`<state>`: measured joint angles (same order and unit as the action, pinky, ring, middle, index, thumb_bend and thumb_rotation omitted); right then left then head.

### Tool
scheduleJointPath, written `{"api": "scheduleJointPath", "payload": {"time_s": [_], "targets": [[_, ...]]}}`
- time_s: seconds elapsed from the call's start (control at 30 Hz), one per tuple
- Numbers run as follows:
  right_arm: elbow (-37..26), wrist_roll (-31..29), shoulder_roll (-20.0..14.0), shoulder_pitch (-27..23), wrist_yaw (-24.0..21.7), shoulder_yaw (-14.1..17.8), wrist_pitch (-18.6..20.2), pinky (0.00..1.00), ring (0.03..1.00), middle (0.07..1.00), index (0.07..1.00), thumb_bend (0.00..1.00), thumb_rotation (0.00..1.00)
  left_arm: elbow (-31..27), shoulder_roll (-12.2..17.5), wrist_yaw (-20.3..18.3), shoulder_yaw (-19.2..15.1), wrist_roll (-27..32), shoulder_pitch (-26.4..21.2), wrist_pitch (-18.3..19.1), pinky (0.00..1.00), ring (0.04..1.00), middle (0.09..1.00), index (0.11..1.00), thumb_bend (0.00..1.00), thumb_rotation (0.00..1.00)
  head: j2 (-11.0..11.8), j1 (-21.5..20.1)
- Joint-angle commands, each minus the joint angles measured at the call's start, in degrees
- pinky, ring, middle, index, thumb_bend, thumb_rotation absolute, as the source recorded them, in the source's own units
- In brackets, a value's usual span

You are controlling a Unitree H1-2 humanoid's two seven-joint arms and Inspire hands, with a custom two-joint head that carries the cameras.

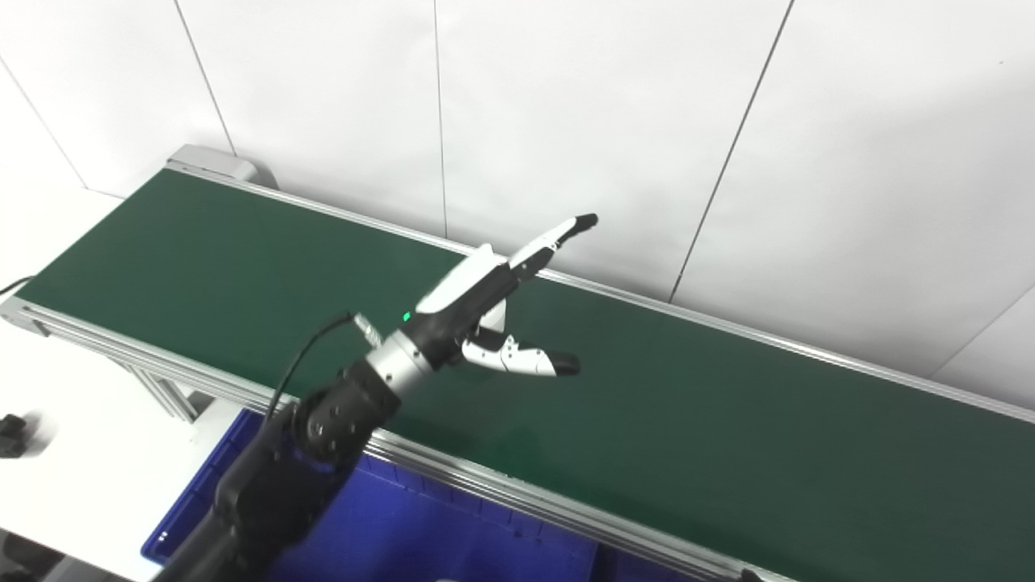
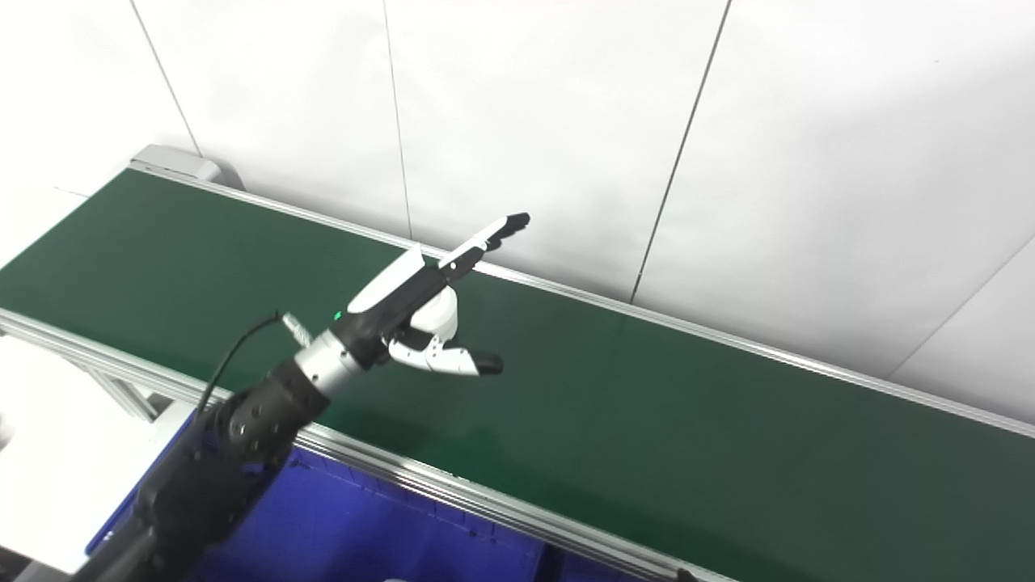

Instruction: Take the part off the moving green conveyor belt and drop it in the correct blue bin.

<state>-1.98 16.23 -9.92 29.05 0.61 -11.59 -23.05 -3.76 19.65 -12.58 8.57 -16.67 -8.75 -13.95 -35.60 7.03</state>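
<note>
Above the middle of the belt (image 1: 687,404), the left hand (image 1: 493,315) hangs with fingers (image 1: 558,234) stretched out and thumb spread wide. A white round part (image 2: 437,311) sits on the belt below it; the hand does not grip it. Nearer, a blue bin (image 1: 420,533) lies below the belt's edge.

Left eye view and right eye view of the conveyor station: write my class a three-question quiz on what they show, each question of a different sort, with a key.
1. True or false: the left hand is closed around a part.
2. Which colour is the conveyor belt? A red, B green, C grey.
3. Fill in: the blue bin sits on the ____ side of the belt, by the robot.

Key: 1 false, the fingers are spread and hold nothing. 2 B. 3 near.
</note>
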Motion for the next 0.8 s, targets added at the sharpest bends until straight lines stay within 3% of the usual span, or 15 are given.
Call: {"api": "scheduleJointPath", "payload": {"time_s": [0.0, 0.07, 0.23, 0.6, 0.77], "targets": [[-1.80, -0.25, 0.49, 0.25, 0.15, -0.09, -2.28, 0.79, 0.889, 0.928, 0.946, 0.82, 0.53, 0.02, 1.54, 0.15, -0.20, -2.82, -2.95, 0.40, 0.92, 1.000, 1.000, 0.988, 0.56, 0.40, -0.12, 0.08], [-2.81, 0.13, 0.61, 0.50, -0.08, -0.12, -1.18, 0.79, 0.892, 0.931, 0.947, 0.83, 0.52, 1.76, 2.50, 0.55, 0.35, -6.38, -4.38, 0.44, 0.90, 0.986, 1.000, 0.982, 0.61, 0.31, -0.21, 0.25], [-2.97, -0.14, 0.79, 0.65, -0.21, -0.11, -1.33, 0.80, 0.896, 0.933, 0.950, 0.86, 0.51, 3.91, 3.31, 0.38, 1.14, -12.58, -6.61, 3.67, 0.99, 0.983, 1.000, 0.969, 0.73, 0.19, -0.49, 0.70], [-3.32, -0.06, 0.88, 0.91, -0.17, -0.16, -1.62, 0.80, 0.897, 0.935, 0.953, 0.87, 0.51, 7.99, 5.17, -1.36, 5.01, -22.98, -10.86, 8.16, 1.00, 0.997, 1.000, 0.914, 0.89, 0.11, -0.67, 1.35], [-3.21, -0.50, 0.87, 1.07, -0.17, -0.19, -1.96, 0.81, 0.895, 0.933, 0.953, 0.87, 0.50, 11.09, 5.50, -0.61, 6.74, -24.92, -12.03, 7.60, 1.00, 0.995, 1.000, 0.891, 0.91, 0.10, -0.80, 1.40]]}}
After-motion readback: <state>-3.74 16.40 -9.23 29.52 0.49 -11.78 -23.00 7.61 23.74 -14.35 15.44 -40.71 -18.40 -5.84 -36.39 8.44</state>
